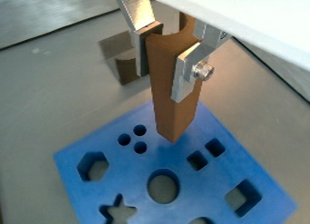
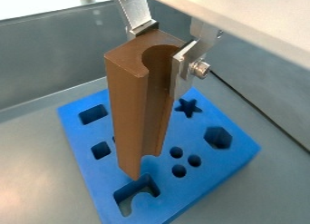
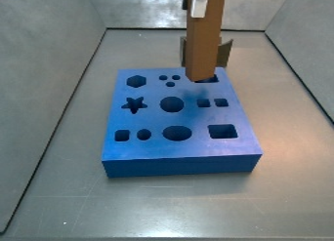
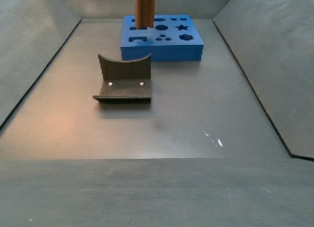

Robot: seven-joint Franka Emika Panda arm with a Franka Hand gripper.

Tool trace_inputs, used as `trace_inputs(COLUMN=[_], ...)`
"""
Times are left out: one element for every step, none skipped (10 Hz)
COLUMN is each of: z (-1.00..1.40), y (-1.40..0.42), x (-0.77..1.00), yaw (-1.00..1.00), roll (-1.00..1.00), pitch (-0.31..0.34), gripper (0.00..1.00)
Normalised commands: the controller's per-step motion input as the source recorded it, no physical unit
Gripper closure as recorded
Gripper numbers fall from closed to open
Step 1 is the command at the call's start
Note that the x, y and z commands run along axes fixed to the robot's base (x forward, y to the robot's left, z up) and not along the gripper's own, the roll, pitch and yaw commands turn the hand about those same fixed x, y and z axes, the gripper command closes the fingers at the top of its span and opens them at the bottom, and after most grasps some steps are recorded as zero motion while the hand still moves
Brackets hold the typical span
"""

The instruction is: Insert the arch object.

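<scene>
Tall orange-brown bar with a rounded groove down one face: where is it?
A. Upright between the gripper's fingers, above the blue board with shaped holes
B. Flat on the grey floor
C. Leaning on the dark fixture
A: in a wrist view the gripper clamps the tall orange-brown bar upright, with its lower end over the blue board. The fixture stands apart on the floor.

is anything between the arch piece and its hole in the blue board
Nothing visible. The gripper holds the arch object upright, its lower end just above the arch-shaped hole in the blue board. The hole looks empty. The fixture stands well away on the floor.
</scene>
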Motion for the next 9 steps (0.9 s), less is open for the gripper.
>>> trace_inputs(z=[-0.21,-0.07,-0.12,-0.17,-0.18,-0.13,-0.11,-0.16,-0.23], y=[0.26,0.13,0.08,0.04,0.00,0.05,0.05,0.04,0.09], x=[0.17,-0.06,0.00,0.09,0.21,0.15,0.10,0.11,0.06], yaw=[-0.73,-0.05,-0.02,-0.26,-0.56,-0.53,-0.39,-0.28,-0.16], roll=[0.03,0.05,0.14,0.21,0.15,0.13,0.13,0.13,0.14], pitch=[0.094,0.000,0.000,0.000,0.023,0.043,0.047,0.031,0.050], gripper=[1.00,1.00,1.00,1.00,1.00,1.00,1.00,1.00,1.00])
